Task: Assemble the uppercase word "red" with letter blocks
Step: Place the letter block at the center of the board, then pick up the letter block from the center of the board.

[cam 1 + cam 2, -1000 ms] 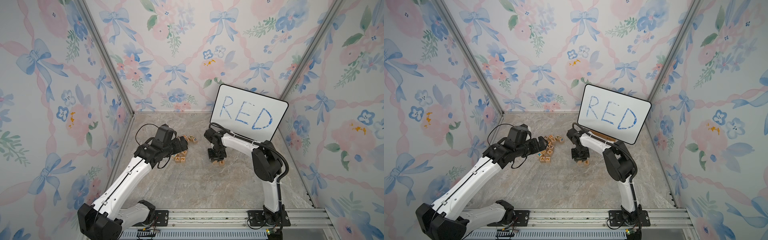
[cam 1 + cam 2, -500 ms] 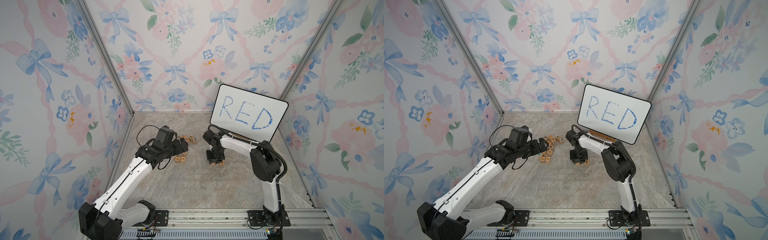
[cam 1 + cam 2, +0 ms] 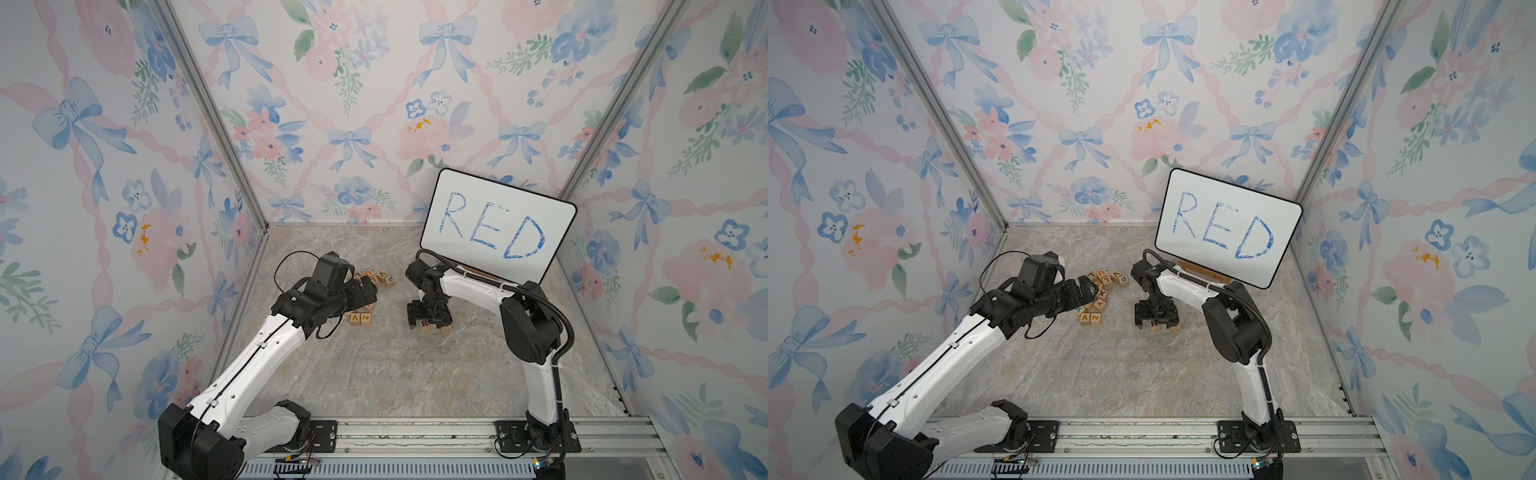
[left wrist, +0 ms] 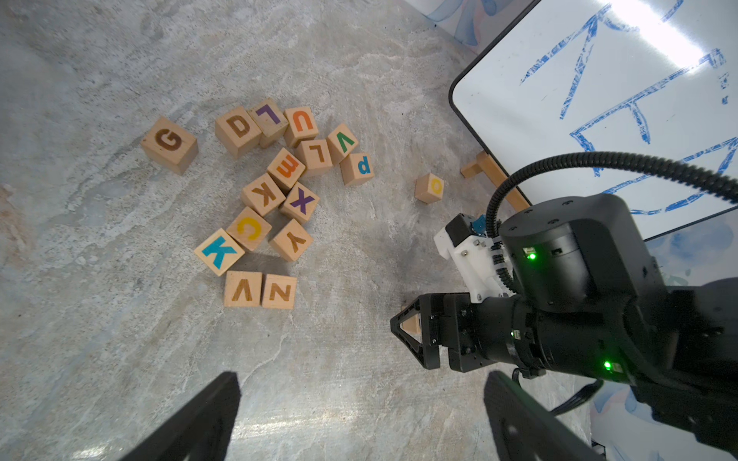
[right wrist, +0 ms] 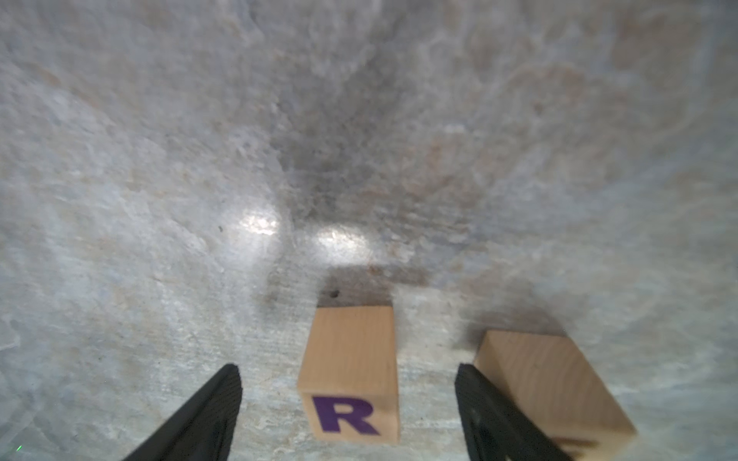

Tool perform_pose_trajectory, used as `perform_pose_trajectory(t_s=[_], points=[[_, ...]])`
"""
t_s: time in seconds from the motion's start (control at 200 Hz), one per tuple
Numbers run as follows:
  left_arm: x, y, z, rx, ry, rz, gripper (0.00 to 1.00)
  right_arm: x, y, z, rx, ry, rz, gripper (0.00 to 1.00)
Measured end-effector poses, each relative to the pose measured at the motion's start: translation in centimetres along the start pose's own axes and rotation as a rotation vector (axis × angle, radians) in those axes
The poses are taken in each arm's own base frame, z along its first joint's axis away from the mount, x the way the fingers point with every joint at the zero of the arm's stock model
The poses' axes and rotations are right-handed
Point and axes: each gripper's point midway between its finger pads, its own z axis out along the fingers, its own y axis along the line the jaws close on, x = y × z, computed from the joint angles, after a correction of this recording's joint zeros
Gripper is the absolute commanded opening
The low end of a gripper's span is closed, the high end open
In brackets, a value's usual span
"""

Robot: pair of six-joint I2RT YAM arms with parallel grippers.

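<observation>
A light-wood letter block with a purple R (image 5: 351, 375) rests on the table between the fingers of my right gripper (image 5: 348, 371), untouched on either side; the gripper is open. Both top views show that R block (image 3: 424, 323) (image 3: 1155, 323) under the right gripper (image 3: 429, 321) (image 3: 1157, 321). A second block (image 5: 547, 387) lies just outside one finger, its letter unreadable. My left gripper (image 4: 361, 379) (image 3: 370, 291) hangs open and empty near the loose pile, which holds an orange E block (image 4: 286, 167) and a brownish D block (image 4: 238, 127).
The pile holds several other letter blocks, among them G (image 4: 169, 143), K (image 4: 219, 251), V (image 4: 243, 289) and N (image 4: 279, 292). A lone O block (image 4: 429, 187) lies near the white board (image 3: 496, 224) reading "RED", propped on a wooden stand at the back right.
My right gripper has opened and let go of the R block, which now sits on the table. It also shifted slightly toward the front. The left arm has barely moved.
</observation>
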Motion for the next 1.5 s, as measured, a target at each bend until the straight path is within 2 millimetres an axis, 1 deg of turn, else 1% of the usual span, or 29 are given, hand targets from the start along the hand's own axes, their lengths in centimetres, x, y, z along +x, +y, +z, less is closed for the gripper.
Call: perform_pose_trajectory(t_s=[0.065, 0.16, 0.215, 0.275, 0.32, 0.505, 0.605, 0.69, 0.8, 0.91, 1.0, 1.04, 1.185, 1.265, 1.38, 1.5], points=[[-0.1, -0.1, 0.0, 0.003, -0.003, 0.001, 0.98, -0.3, 0.1, -0.5, 0.001, -0.010, -0.007, 0.87], [-0.1, -0.1, 0.1, 0.003, -0.003, 0.001, 0.98, -1.2, 0.6, -1.7, -0.006, -0.044, -0.022, 0.90], [-0.1, -0.1, 0.1, 0.002, -0.004, 0.000, 0.98, -1.6, 1.0, -2.6, -0.016, -0.065, -0.031, 0.93], [-0.2, 0.0, 0.1, -0.001, -0.006, -0.003, 0.98, -2.2, 1.3, -3.6, -0.030, -0.090, -0.044, 1.00], [-0.4, 0.2, 0.2, -0.005, -0.008, -0.007, 0.98, -2.6, 1.5, -4.4, -0.041, -0.107, -0.052, 0.97], [-1.2, 1.4, 0.3, -0.037, -0.029, -0.030, 0.98, -4.1, 2.5, -6.9, -0.086, -0.167, -0.092, 0.97], [-2.0, 2.5, 0.6, -0.069, -0.042, -0.057, 0.98, -4.9, 3.0, -8.1, -0.117, -0.195, -0.111, 0.97], [-2.4, 3.8, 1.3, -0.106, -0.039, -0.082, 0.98, -5.3, 3.2, -8.9, -0.139, -0.209, -0.124, 0.97], [-2.4, 5.4, 2.8, -0.162, -0.010, -0.112, 0.98, -5.2, 3.5, -9.9, -0.165, -0.222, -0.143, 0.97], [-2.4, 6.9, 4.8, -0.219, 0.030, -0.154, 0.97, -4.9, 3.8, -11.5, -0.193, -0.248, -0.166, 0.97], [-2.5, 7.7, 6.4, -0.261, 0.060, -0.194, 0.97, -4.5, 4.0, -13.6, -0.217, -0.289, -0.191, 0.97], [-2.7, 7.9, 7.0, -0.280, 0.069, -0.211, 0.97, -4.2, 4.0, -14.8, -0.228, -0.315, -0.203, 0.97], [-3.4, 8.1, 9.0, -0.322, 0.089, -0.262, 0.96, -3.0, 4.1, -18.7, -0.262, -0.399, -0.245, 0.97], [-3.8, 8.2, 9.8, -0.343, 0.092, -0.296, 0.93, -2.4, 4.1, -20.2, -0.274, -0.434, -0.260, 0.97], [-4.4, 8.3, 10.8, -0.375, 0.094, -0.333, 0.88, -1.8, 3.7, -21.3, -0.279, -0.461, -0.273, 0.97], [-5.8, 8.3, 11.9, -0.415, 0.076, -0.357, 0.84, -1.6, 3.4, -21.3, -0.268, -0.463, -0.278, 0.97]])
